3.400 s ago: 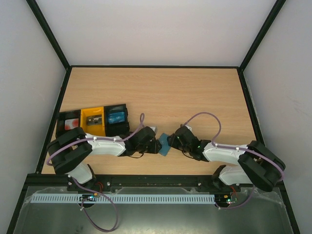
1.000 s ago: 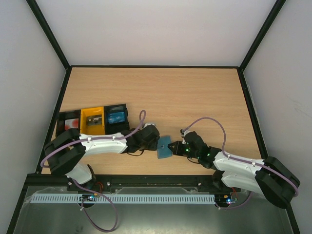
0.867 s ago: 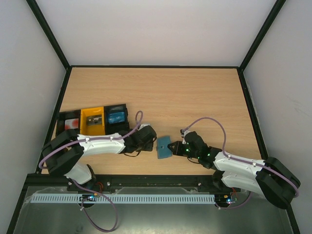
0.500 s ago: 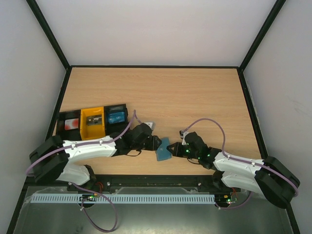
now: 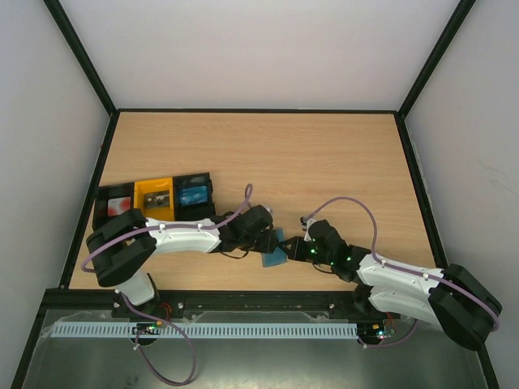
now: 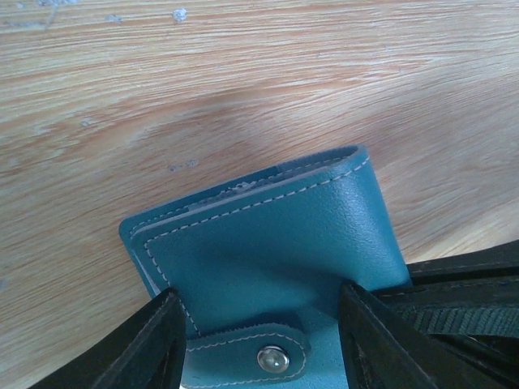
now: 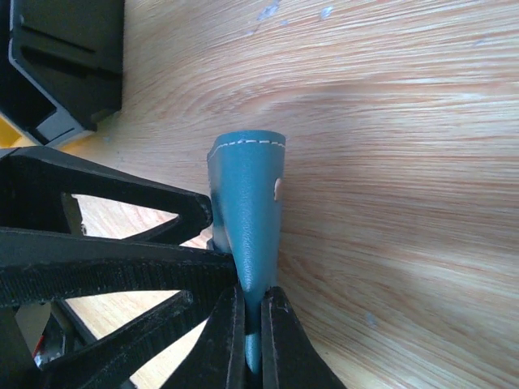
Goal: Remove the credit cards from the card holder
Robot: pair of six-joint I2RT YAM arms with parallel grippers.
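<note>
Teal-blue soft folding card holder (image 7: 247, 215) sits near the front of the wooden table (image 5: 268, 154), between my two arms. My right gripper (image 7: 253, 316) is clamped on one edge, I judge to steady it, while my left gripper (image 6: 258, 304) straddles it with fingers spread, gripping nothing. Count: one holder, no card showing from it; three box-shaped trays (image 5: 156, 185), two black and one yellow, farther left.

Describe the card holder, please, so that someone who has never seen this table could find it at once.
On the wooden table, look near the front edge, between the arms, where the left gripper and right gripper meet. The card holder is the small flat teal wallet with pale stitching and a snap tab, unlike the boxy black and yellow trays to its left.
</note>
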